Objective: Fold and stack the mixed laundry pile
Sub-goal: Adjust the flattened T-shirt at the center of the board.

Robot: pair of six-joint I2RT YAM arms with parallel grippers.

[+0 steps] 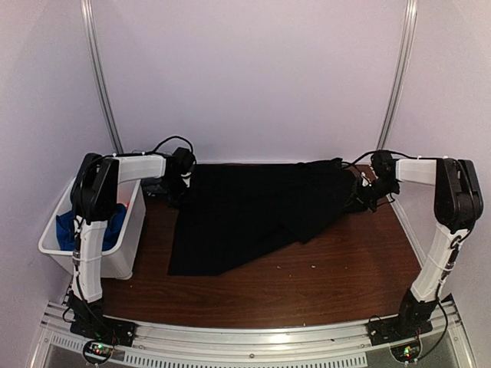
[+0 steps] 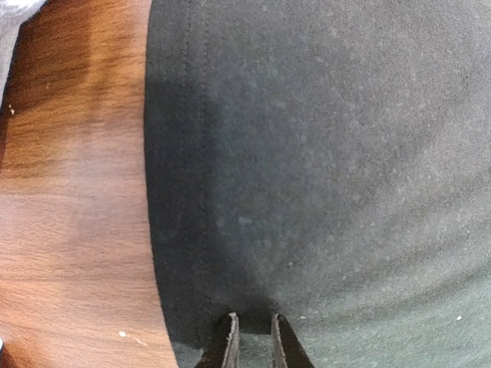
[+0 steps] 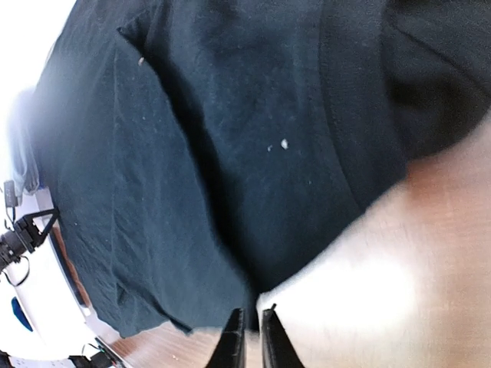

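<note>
Folding is barely starting: the large black cloth (image 1: pixel 245 207) is lying unfolded along the wooden tabletop's (image 1: pixel 330 268) far edge.
The right gripper (image 3: pixel 252 310) is pinching its hem; the left gripper (image 2: pixel 254 318) is resting on it, jaws nearly together, grip unclear.

A white plastic bin (image 1: pixel 123 251) sits on the wooden table (image 1: pixel 345 268) (at its left edge).

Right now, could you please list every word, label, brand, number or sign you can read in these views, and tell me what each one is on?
None: no view shows any readable text.
The black cloth shows no print or tag; the pale specks on it in the wrist views are lint, not characters.
The white bin shows no marking.
The table shows only wood grain, no lettering.
</note>
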